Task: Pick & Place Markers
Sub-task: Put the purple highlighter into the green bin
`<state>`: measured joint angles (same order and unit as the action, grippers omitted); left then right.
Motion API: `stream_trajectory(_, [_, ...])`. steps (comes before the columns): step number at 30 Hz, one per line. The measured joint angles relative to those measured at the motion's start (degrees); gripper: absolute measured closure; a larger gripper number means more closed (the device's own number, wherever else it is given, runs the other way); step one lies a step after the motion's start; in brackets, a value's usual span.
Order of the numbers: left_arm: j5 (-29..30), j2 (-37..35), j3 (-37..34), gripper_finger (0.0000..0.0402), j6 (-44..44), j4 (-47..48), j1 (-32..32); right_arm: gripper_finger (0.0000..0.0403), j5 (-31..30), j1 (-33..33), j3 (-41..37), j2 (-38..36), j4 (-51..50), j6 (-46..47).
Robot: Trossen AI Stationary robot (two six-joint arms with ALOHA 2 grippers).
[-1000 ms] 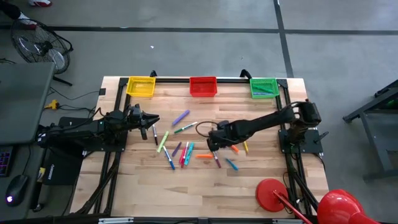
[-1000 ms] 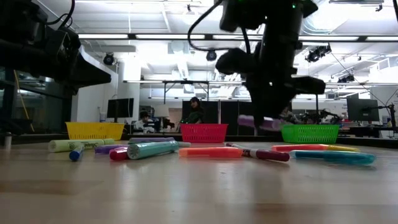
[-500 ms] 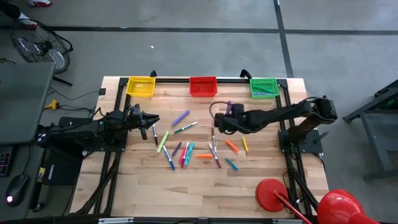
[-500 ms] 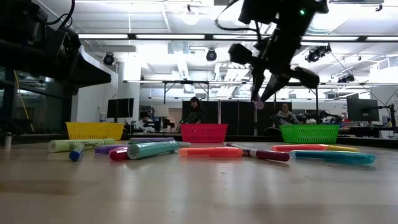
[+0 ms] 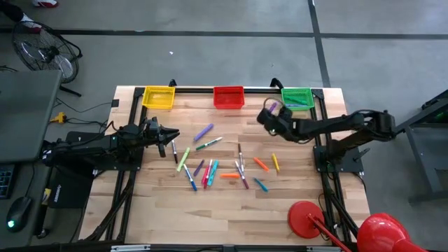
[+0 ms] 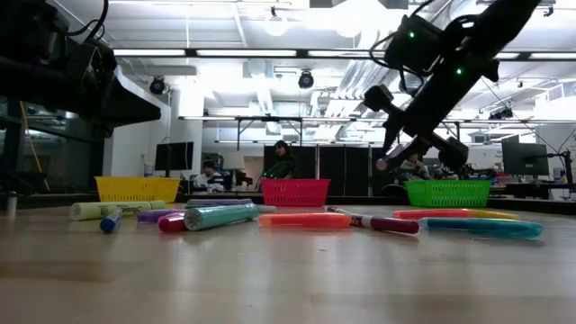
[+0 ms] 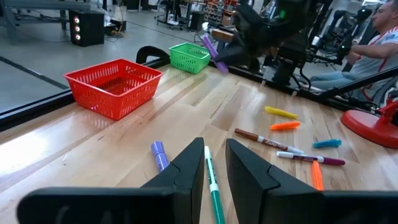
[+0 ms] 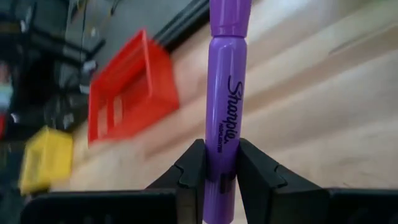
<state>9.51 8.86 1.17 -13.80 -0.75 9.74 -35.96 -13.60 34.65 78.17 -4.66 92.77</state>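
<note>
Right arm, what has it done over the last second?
The right claw, shut on a purple marker, lifted it from the scattered markers mid-table and carried it toward the green basket. It is not over the basket yet. The left claw and the loose markers stayed put.

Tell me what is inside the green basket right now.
The green basket holds at least one blue-green marker, seen from above. Its mesh walls hide any contents in the low view. The right gripper holds a purple marker just short of the basket, not yet inside.

Wooden table, scattered markers, three baskets
</note>
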Motion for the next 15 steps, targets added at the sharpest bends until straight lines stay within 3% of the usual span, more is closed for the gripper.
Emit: stream_trajectory(15, [0.0, 0.0, 0.0, 0.0337, 0.0, 0.0, 0.0, 0.0343, 4.6, -22.8, -0.7, -1.9, 0.9, 2.8])
